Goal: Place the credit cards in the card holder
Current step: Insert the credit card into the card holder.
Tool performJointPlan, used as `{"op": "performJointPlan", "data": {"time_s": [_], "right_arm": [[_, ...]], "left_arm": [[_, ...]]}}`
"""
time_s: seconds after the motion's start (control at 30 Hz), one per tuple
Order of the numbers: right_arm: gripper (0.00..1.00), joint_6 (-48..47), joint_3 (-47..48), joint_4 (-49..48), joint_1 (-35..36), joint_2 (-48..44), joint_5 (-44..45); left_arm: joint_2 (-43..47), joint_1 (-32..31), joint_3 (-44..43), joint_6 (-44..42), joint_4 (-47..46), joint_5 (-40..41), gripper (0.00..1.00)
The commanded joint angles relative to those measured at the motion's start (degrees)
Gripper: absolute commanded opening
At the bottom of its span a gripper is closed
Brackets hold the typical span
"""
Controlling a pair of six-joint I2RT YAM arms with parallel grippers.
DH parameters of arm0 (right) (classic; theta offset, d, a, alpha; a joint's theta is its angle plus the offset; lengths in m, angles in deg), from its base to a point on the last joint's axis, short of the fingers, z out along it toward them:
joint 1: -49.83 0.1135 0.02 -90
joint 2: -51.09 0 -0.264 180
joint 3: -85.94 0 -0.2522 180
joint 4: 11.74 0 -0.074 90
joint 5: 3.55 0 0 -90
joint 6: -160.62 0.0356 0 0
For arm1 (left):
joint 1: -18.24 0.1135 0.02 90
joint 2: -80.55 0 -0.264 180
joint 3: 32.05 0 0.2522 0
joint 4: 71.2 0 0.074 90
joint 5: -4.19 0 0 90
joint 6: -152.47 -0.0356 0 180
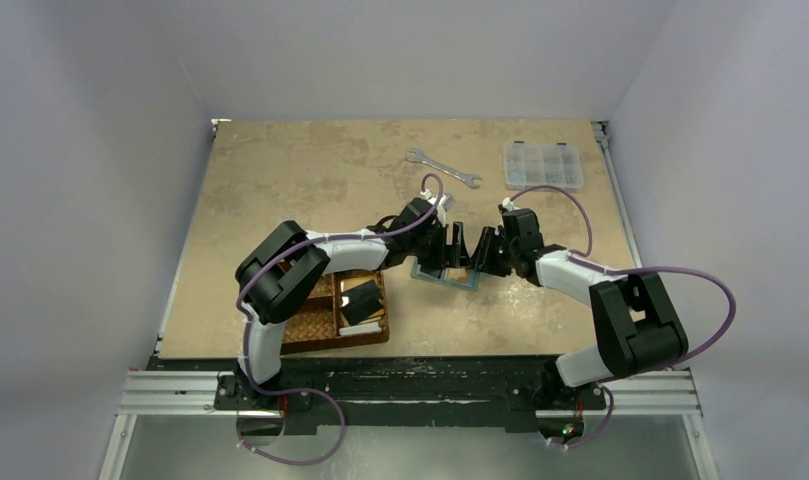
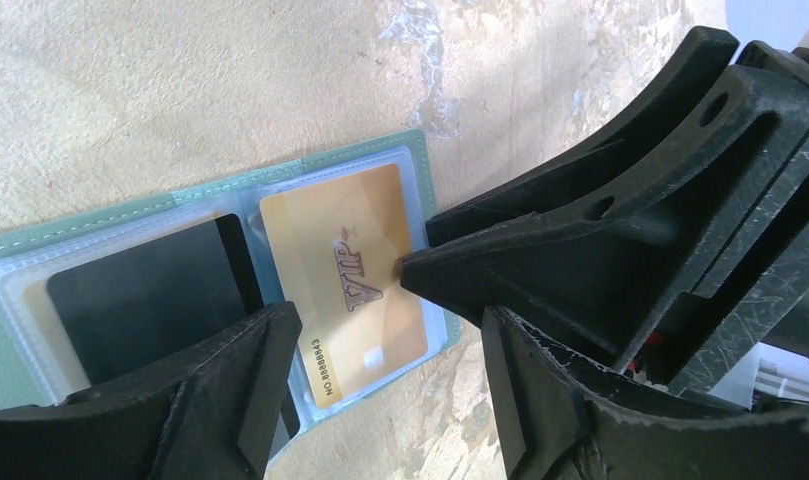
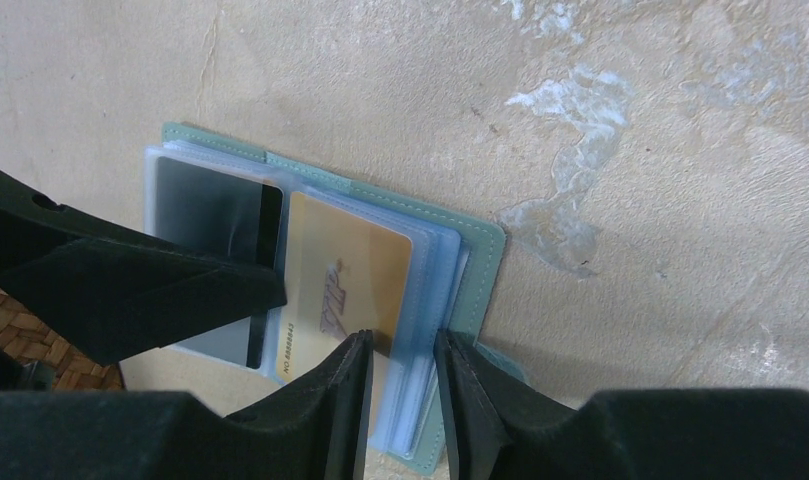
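Closest to the arms, a brown basket (image 1: pixel 315 338) sat on the desk (image 1: pixel 280 180) with spare cards (image 1: pixel 359 298) in it. A bit farther in, the card holder (image 3: pixel 485 265) lay open and flat in the middle of the desk, with both claws right over it. A gold card (image 2: pixel 325 240) and a black card (image 2: pixel 150 300) sat in its clear pockets. The left claw (image 2: pixel 390 315) was wide open and held nothing. The right claw (image 3: pixel 403 345) was half open, with its tips down on the pockets and one tip touching the gold card. It gripped nothing I could see. The cards looked thin, stiff, light and slippery, so a short edge is likely the best place to pinch. The pockets looked soft and floppy, and the holder could slide, so one claw should hold it down. Far back lay a wrench (image 1: pixel 442 168) and a clear box (image 1: pixel 543 165).
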Motion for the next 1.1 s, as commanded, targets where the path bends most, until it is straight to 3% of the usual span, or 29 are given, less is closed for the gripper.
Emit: {"op": "performJointPlan", "data": {"time_s": [0.0, 0.23, 0.5, 0.73, 1.07], "right_arm": [[0.39, -0.62, -1.65, 1.89, 0.08, 1.78, -1.69], [0.40, -0.68, -1.63, 3.46, 0.11, -0.64, -0.05], [0.53, -1.03, -0.22, 9.30, 0.06, -6.09, 2.63], [0.69, -0.79, 2.74, 15.24, 0.11, -12.71, 5.84], [0.62, -1.62, 2.54, 12.66, 0.07, -6.80, 2.84]], "left_arm": [[-2.28, -1.20, 1.13, 1.96, -5.12, -3.86, 0.72], [0.13, -1.14, 1.81, 3.10, -8.81, -9.22, 0.72], [10.74, 1.17, -1.12, -8.08, 8.53, -4.10, 0.75], [11.50, 1.48, -3.21, -14.82, 19.15, 4.09, 0.76], [6.00, 4.99, -4.83, -15.49, 21.31, 6.46, 0.85]]}}
